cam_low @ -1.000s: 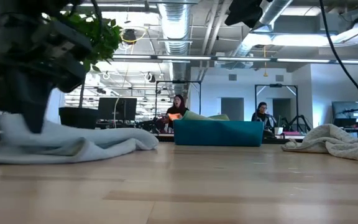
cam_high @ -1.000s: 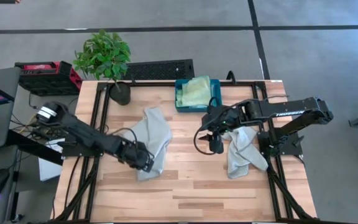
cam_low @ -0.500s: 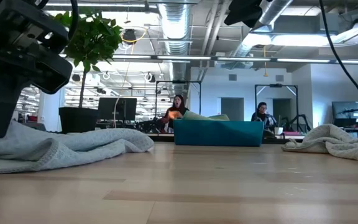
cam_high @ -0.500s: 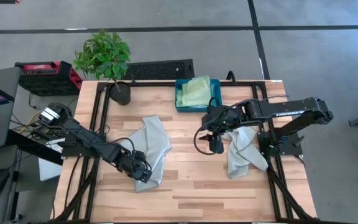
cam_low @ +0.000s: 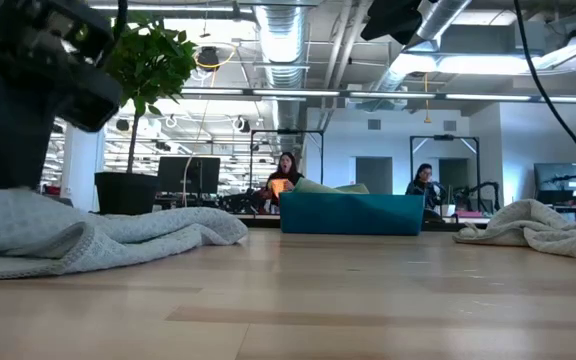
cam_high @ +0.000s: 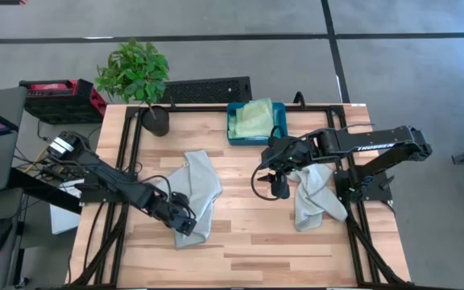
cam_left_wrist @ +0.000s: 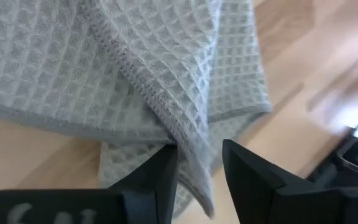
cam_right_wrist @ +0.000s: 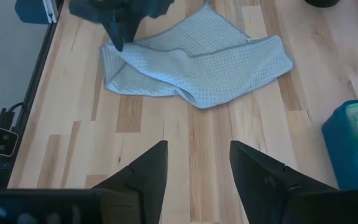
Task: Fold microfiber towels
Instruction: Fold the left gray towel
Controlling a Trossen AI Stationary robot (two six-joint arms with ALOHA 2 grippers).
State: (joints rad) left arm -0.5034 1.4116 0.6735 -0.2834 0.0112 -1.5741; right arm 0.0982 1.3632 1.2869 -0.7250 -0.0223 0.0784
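Note:
A pale grey towel (cam_high: 200, 187) lies crumpled on the table left of centre; it also shows in the low view (cam_low: 98, 238) and the right wrist view (cam_right_wrist: 197, 68). My left gripper (cam_high: 185, 227) stands open over its near end, and a raised fold of hemmed edge (cam_left_wrist: 194, 163) lies between the fingers. A second grey towel (cam_high: 314, 197) lies bunched at the right. My right gripper (cam_high: 280, 191) hangs open just left of it, above bare wood (cam_right_wrist: 197, 168). A light green towel (cam_high: 256, 118) rests in the teal bin (cam_high: 234, 131). My left gripper comes at the grey towel's near end from above, its fingers (cam_left_wrist: 160, 180) apart on either side of a raised fold. I cannot tell whether they touch the cloth. The towel lies slack on the table.
A potted plant (cam_high: 139, 76) stands at the far left corner. The teal bin (cam_low: 353, 213) sits at the far edge, middle. Bare wood stretches between the two grey towels and along the near edge. People sit in the room beyond the table.
My left gripper has gone toward the table's near edge and drawn the grey towel's near end along with it, while the far end has slid that way too. In the low view the gripper has then risen a little above the cloth.

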